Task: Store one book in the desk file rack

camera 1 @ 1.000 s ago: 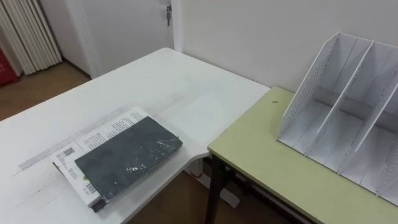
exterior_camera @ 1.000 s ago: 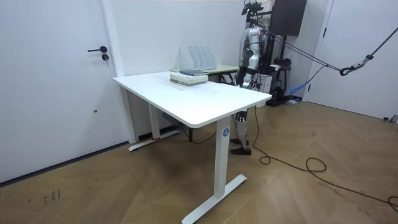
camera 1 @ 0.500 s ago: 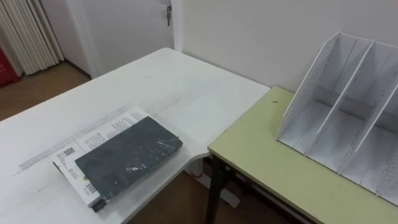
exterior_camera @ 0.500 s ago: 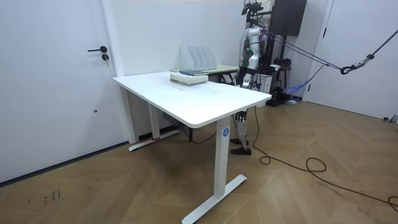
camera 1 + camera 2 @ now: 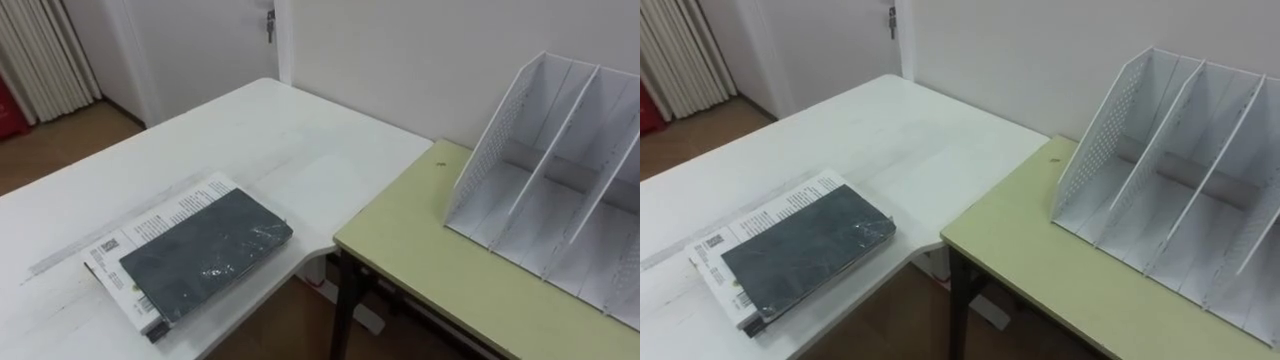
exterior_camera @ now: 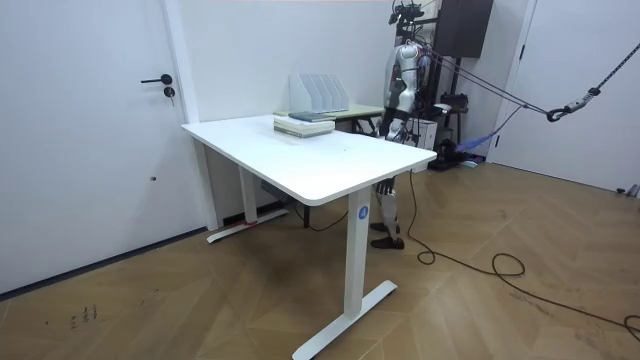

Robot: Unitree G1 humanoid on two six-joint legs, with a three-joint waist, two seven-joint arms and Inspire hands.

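Two books (image 5: 205, 255) stacked on desk (image 5: 300, 140); file rack (image 5: 545, 185) cut off right.

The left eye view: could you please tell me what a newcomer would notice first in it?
A dark book lies flat on a white printed book near the edge of the white table, at lower left. To the right, a white file rack stands on the green table, its visible compartments empty.
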